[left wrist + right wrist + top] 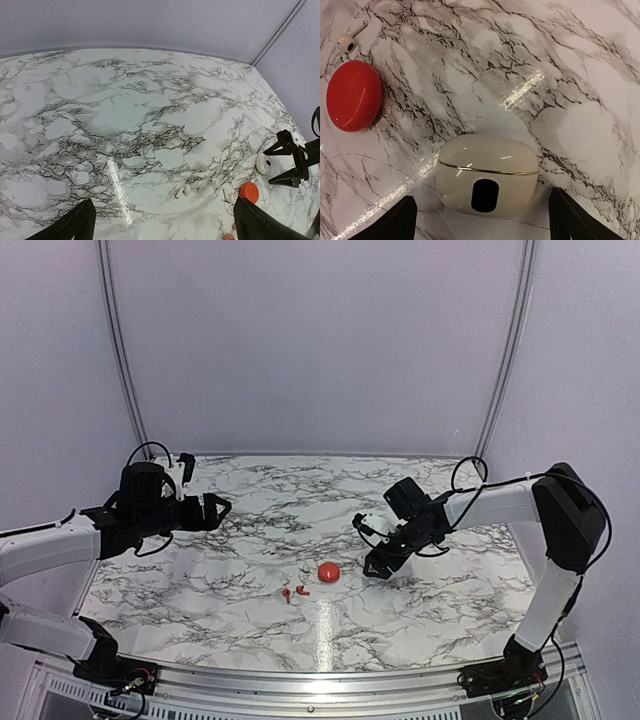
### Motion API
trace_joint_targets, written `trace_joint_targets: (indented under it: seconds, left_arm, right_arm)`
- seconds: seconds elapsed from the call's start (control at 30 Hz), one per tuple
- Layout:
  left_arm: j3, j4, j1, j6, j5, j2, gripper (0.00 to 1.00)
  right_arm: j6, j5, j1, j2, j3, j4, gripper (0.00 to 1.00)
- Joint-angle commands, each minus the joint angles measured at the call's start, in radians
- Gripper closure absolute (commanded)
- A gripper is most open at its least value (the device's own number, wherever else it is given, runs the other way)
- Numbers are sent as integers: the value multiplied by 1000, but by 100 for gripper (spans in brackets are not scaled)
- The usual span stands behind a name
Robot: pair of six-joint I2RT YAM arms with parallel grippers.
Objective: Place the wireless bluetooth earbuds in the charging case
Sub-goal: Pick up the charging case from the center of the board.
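Observation:
The white charging case (487, 170) lies shut on the marble table, its gold seam and dark oval facing the right wrist camera. My right gripper (481, 217) is open, one finger on each side of the case with a gap to it on both sides; the left wrist view shows the same case (263, 163) between those fingers. Two tiny red earbuds (287, 594) (302, 590) lie left of the red ball-like object (329, 572). My left gripper (165, 220) hovers open and empty at the far left (215, 510).
Two small white earbud-shaped pieces (183, 190) (227, 194) lie on the marble near the red ball-like object (249, 192); one of these white pieces (349, 39) shows above the red object (354, 95) in the right wrist view. Pale walls enclose the table.

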Motion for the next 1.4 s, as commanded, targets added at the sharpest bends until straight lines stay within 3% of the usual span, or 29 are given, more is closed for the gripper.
trace_joint_targets:
  seconds: [0.0,0.27,1.0,1.37]
  left_arm:
    - [-11,55,-7,11,22,-27,1]
    - [-9,60,-13,14,19,-8,1]
    - [0,80,-62,19,-7,39,1]
    - [26,77,-112,-30,135,70,3]
  right_arm:
    - [-16,32,7,2,44,-3,19]
    - [-31,55,8,34,73,-12,24]
    - [-41,60,22,52,112,-32,61]
    - [-7,281,185,-139,71,95,62]
